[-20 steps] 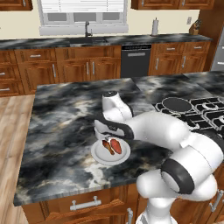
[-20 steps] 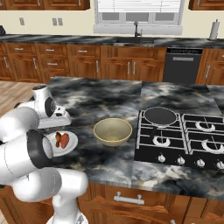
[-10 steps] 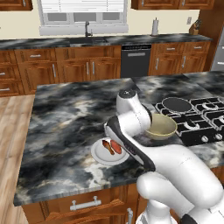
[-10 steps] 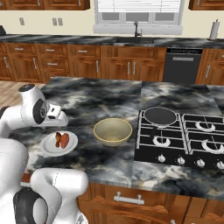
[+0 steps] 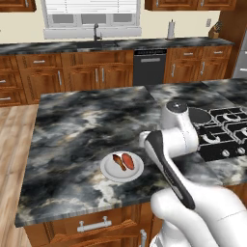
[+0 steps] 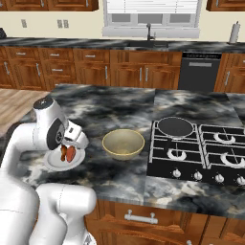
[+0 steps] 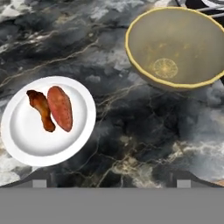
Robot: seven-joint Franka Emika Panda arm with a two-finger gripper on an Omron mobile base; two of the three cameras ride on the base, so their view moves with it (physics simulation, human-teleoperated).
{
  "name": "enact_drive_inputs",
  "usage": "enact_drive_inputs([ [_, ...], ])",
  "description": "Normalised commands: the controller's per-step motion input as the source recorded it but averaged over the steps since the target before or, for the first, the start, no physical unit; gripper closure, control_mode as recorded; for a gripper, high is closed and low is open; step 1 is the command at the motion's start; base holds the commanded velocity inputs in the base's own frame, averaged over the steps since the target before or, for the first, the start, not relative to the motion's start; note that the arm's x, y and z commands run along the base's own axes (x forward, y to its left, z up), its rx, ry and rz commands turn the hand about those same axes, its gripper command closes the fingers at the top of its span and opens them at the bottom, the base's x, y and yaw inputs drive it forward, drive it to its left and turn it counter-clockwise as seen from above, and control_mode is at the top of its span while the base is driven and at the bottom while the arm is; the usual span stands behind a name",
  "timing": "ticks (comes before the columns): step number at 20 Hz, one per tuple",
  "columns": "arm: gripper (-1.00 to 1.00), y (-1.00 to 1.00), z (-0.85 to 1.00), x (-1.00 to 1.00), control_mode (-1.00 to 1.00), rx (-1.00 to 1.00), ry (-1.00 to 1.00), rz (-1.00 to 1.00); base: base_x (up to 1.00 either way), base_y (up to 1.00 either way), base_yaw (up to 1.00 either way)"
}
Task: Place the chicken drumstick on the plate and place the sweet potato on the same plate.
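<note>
The pale round plate (image 7: 26, 146) lies on the dark marble island, at the left of the hand view. On it rest the brown chicken drumstick (image 7: 40, 109) and, touching its right side, the reddish sweet potato (image 7: 60, 108). My gripper (image 7: 110, 180) hangs above the counter, to the right of the plate. Its jaws are open wide and hold nothing. The left base view shows the plate (image 5: 110, 172) with the drumstick (image 5: 117, 162) and sweet potato (image 5: 129, 161) side by side. From the right base, the plate (image 6: 53, 165) sits partly behind my white hand.
A deep tan bowl (image 6: 123, 143) stands right of the plate, and in the hand view the bowl (image 7: 175, 46) is at the top right. Beyond it is the black stove (image 6: 201, 148) with a dark round pan (image 6: 176, 127). The island's front edge runs close to the plate.
The arm has swung and lifted back from directly over the plate. The drumstick and sweet potato have stayed on the plate, and the jaws have stayed open.
</note>
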Motion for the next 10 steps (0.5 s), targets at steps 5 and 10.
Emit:
enact_drive_inputs([
  [5, -1.0, -0.54, 0.01, -0.08, -1.0, 0.12, 0.0, -0.17, 0.0, 0.0, 0.0],
  [10, -1.0, -0.28, 0.09, -0.24, -1.0, 0.1, -0.04, -0.11, 0.0, 0.0, 0.0],
])
